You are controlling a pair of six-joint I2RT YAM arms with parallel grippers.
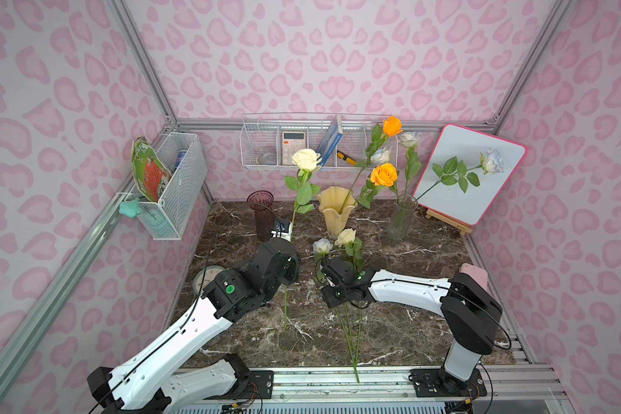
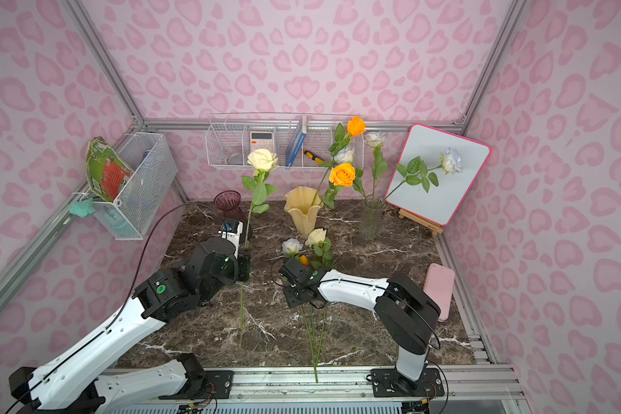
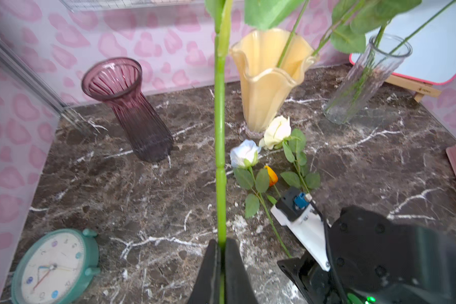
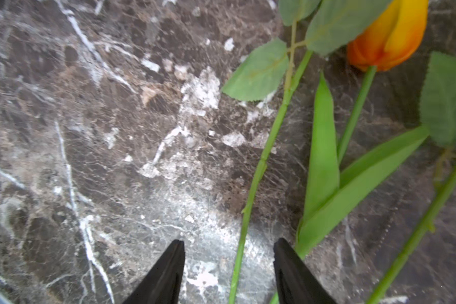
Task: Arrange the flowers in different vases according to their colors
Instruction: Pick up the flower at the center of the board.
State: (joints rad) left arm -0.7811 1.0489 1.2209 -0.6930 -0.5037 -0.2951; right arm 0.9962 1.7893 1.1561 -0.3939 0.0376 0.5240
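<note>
The left end effector [image 3: 221, 246] clenches the cream rose's stem [image 3: 219, 131]; the right end effector [image 4: 228, 244] stands released, a leafy stem [image 4: 263, 158] between its jaws.

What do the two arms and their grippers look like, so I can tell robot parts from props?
The left arm and right arm match: white shell links between bulky black joint housings, each with a small round green mark and a thin black cable along it. The left gripper and right gripper have matte black fingers tapering to points.
</note>
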